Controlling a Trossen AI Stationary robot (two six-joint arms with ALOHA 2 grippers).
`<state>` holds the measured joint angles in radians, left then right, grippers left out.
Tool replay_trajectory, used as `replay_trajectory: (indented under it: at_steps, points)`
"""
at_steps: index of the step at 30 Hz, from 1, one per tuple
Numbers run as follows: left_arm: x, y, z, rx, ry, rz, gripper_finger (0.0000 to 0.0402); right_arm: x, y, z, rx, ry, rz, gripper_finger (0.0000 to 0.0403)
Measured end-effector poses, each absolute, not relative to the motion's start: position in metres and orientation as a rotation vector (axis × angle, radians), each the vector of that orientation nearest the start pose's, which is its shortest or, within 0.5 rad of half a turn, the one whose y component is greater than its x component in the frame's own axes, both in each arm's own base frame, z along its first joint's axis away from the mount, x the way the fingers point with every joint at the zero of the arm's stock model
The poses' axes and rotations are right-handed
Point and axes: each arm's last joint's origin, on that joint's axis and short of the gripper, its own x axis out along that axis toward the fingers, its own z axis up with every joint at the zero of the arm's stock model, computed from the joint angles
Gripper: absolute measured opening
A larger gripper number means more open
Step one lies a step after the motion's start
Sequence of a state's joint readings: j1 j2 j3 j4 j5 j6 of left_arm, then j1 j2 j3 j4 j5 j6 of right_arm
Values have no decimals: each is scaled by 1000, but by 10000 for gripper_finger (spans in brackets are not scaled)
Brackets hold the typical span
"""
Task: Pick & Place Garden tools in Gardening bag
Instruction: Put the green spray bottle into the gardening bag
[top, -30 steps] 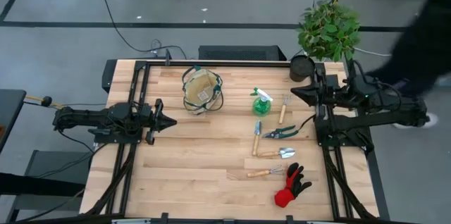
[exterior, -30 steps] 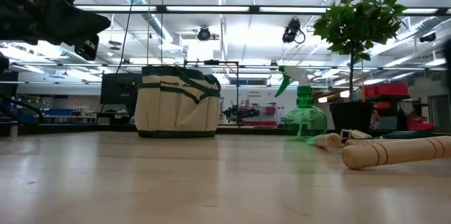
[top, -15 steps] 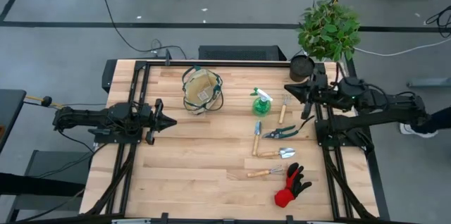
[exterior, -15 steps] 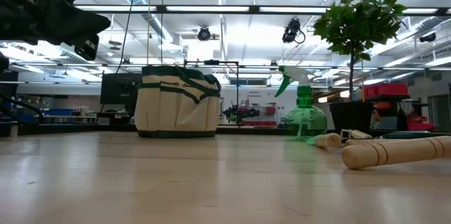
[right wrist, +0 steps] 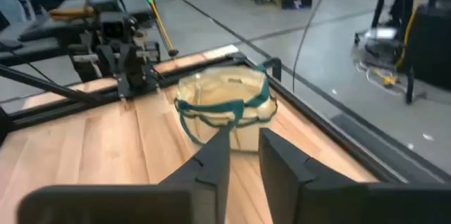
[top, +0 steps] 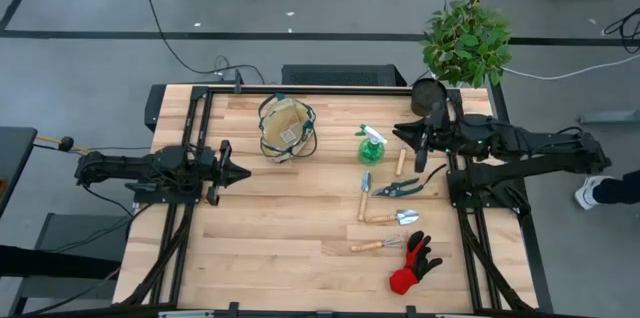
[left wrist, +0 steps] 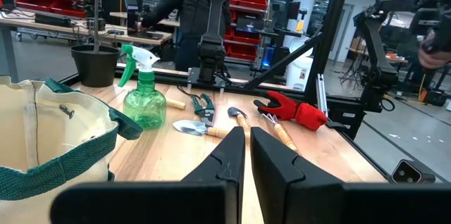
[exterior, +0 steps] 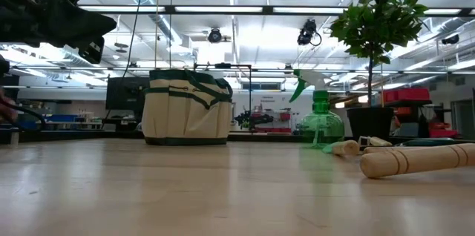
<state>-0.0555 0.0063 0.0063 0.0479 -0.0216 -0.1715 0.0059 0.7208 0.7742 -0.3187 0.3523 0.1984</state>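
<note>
Wooden table [top: 300, 218]: right pincer [top: 398, 134] higher than spray bottle [top: 372, 144].

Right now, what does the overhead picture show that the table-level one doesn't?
Only the overhead view shows the red-and-black glove and both arms whole, the right gripper above the tools. Only the table-level view shows the room's ceiling lights. Both show the gardening bag, the green spray bottle and the potted plant.
</note>
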Motion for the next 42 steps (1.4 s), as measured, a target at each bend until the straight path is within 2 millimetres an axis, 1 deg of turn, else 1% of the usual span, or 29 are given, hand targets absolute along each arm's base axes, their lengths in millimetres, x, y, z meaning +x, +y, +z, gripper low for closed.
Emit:
replay_trajectory:
  at_steps: [10,16,19,24,31,34,38,42]
  points:
    - [97,-5,170,-173,-45,-38,32,174,-14,313,189,300,-416,198]
    - [97,-5,170,-173,-45,-38,32,181,-22,307,223,333,-417,240]
    - [97,-5,170,-173,-45,-38,32,182,-27,307,257,338,-404,248]
    - [97,-5,170,-174,-45,-38,32,181,-34,306,297,340,-384,247]
    - [97,-5,170,-173,-45,-38,32,180,-41,306,317,343,-362,242]
    - [97,-5,170,-173,-45,-38,32,179,-42,306,293,356,-354,242]
    - [97,-5,170,-173,-45,-38,32,176,-42,300,234,426,-352,242]
    - [97,-5,170,-173,-45,-38,32,171,-42,292,186,536,-378,242]
